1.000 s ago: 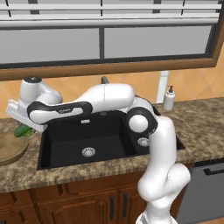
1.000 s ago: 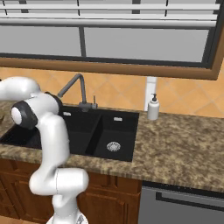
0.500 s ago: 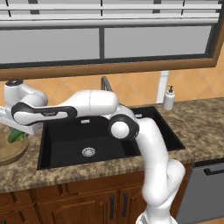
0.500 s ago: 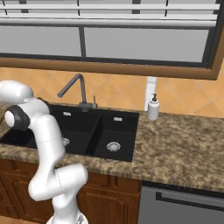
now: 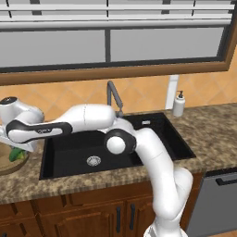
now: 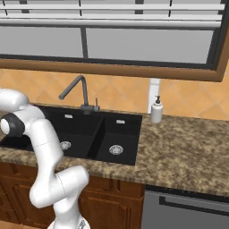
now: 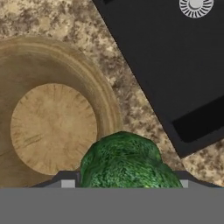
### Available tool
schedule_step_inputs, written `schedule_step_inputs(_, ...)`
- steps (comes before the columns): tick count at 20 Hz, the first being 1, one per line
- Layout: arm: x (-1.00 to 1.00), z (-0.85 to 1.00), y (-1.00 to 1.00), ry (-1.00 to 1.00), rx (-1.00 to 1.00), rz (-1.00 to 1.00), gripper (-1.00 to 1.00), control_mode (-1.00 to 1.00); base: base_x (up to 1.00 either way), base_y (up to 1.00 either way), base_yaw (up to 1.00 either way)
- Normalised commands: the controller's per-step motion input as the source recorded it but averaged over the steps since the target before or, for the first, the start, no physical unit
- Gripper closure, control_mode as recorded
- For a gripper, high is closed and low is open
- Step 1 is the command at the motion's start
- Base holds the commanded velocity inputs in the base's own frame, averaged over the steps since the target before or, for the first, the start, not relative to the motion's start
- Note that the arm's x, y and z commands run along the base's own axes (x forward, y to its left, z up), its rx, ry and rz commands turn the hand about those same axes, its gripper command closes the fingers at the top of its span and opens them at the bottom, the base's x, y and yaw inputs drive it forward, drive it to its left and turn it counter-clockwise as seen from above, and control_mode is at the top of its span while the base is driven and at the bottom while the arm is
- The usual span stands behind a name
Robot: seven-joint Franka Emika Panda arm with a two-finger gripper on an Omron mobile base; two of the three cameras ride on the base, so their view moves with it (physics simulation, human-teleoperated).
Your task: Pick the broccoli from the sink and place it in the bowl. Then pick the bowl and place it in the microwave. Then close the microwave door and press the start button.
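My gripper [image 7: 124, 183] is shut on the lumpy green broccoli [image 7: 127, 159], which bulges between the two fingertips. The broccoli hangs over the near rim of the wide wooden bowl [image 7: 52, 127], beside the bowl's flat centre. In the left base view the arm stretches far left, and the gripper [image 5: 14, 147] holds the broccoli [image 5: 16, 154] just above the bowl [image 5: 11, 167] on the counter left of the black sink [image 5: 115, 148]. A sink [image 7: 175, 65] corner with its silver drain lies beyond the bowl. The microwave and its door are out of view.
A grey faucet [image 6: 76, 89] stands behind the sink [image 6: 89, 129]. A white soap dispenser [image 5: 178, 104] sits on the granite counter to the sink's right. A grey dishwasher front [image 6: 188, 210] is under the counter at right. Wooden cabinet doors run below the sink.
The arm has swung left and a little down, carrying the broccoli from the sink's left edge to above the bowl. The jaws' width has not changed.
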Motion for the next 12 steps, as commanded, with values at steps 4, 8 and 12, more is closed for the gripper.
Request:
schedule_step_inputs(4,0.23,-0.41,0.00,-0.02,0.00,0.00,1.00,-1.00,0.00,0.00,0.00)
schedule_step_inputs(8,0.28,-0.30,0.00,0.00,0.00,0.00,1.00,-1.00,0.00,0.00,0.00)
schedule_step_inputs(12,0.35,-0.23,0.04,0.00,0.00,0.00,1.00,-1.00,0.00,0.00,0.00)
